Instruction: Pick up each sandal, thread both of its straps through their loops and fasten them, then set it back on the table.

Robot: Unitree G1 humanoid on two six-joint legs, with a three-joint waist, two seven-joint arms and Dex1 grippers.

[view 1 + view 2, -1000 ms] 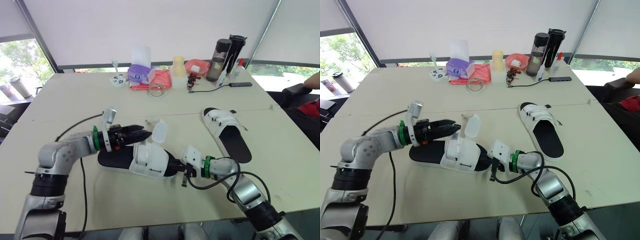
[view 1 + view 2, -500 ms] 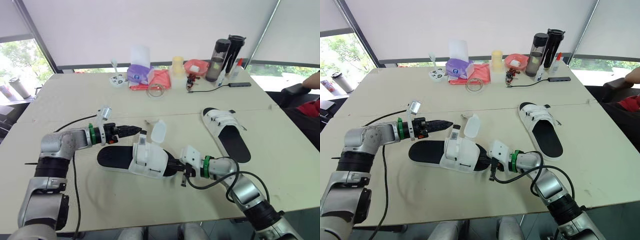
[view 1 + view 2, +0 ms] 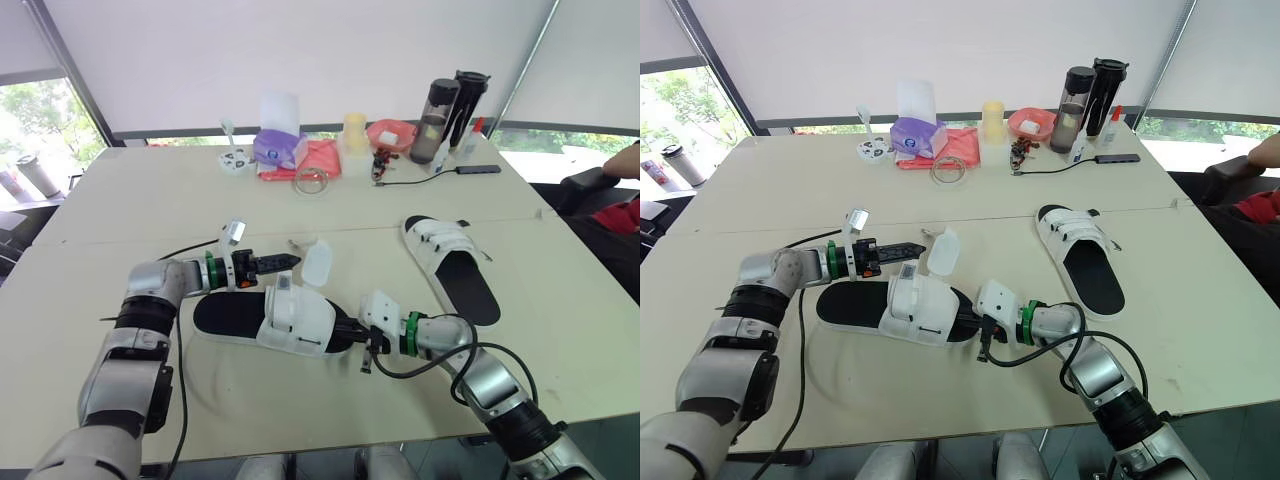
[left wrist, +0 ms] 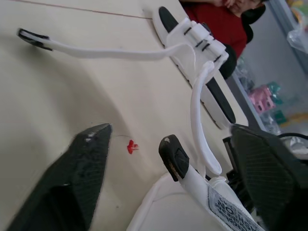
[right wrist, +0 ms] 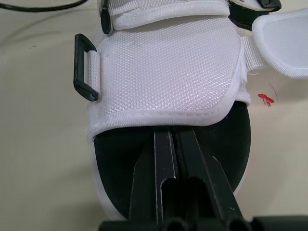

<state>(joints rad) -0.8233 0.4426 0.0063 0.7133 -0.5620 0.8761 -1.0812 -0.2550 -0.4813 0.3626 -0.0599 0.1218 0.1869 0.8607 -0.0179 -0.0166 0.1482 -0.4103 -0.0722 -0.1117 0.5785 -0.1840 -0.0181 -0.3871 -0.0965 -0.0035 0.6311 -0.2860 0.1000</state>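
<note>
Setting: pale beige desk in front of white roller blinds, with windows at the upper left and upper right of the head views.
Near sandal: lower centre of the head views. White upper, black footbed. It lies flat and crosswise on the desk, toe toward the right of the frame.
Loose strap: white and unfastened. It stands up from the near sandal's upper, just beside the left pincer's tips. In the left wrist view it arcs between the two fingers.
Black loop: rectangular, fixed to the side of the white upper, raised off the desk.
Left pincer: left of centre, above the near sandal's heel half, pointing toward the right of the frame. Its fingers are spread wide and stand clear of the strap.
Right pincer: lower centre, at the near sandal's toe end. Its fingers are pressed together and lie along the black footbed, tips at the rim of the white upper. Whether they reach under it cannot be told.
Far sandal: right of centre, same make, flat on the desk with white straps across its upper, well apart from both pincers.
Back row, upper centre: purple tissue box, red cloth, yellow cup, red bowl, two dark bottles, black cable.
Person: right edge of the frame, red garment.
</note>
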